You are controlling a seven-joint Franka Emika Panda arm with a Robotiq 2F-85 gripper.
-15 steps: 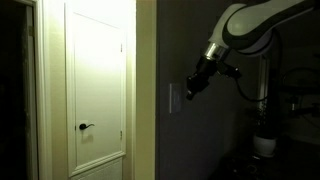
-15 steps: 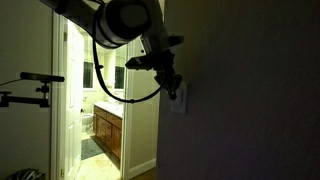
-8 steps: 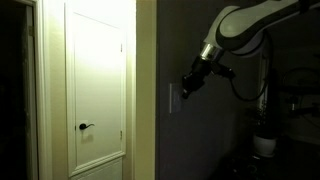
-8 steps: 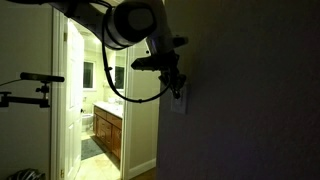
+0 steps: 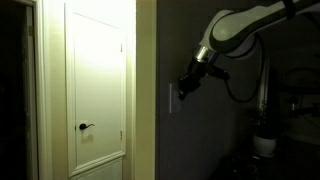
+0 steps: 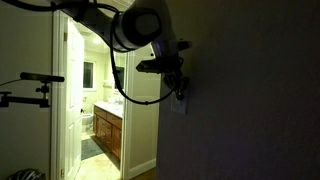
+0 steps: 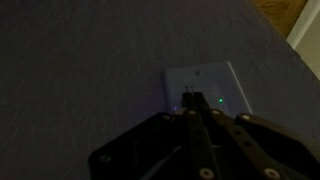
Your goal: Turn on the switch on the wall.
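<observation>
The room is dark. A pale switch plate [image 5: 173,98] sits on the dark wall; it also shows in an exterior view [image 6: 179,103] and in the wrist view [image 7: 205,86], with a small green light on it. My gripper [image 5: 184,84] is shut, fingers together, its tips right at the plate. In the wrist view the closed fingertips [image 7: 190,96] touch or nearly touch the plate's left part. In an exterior view the gripper [image 6: 180,90] presses against the plate's top. The switch lever itself is hidden by the fingers.
A white door [image 5: 97,85] with a dark handle [image 5: 86,126] stands lit beside the wall corner. An open doorway [image 6: 105,100] shows a lit bathroom cabinet. A tripod arm [image 6: 30,78] stands at the left. A white plant pot [image 5: 264,144] sits at the robot base.
The gripper has moved toward the wall, from a short gap away to right at the switch plate. The room stays dark.
</observation>
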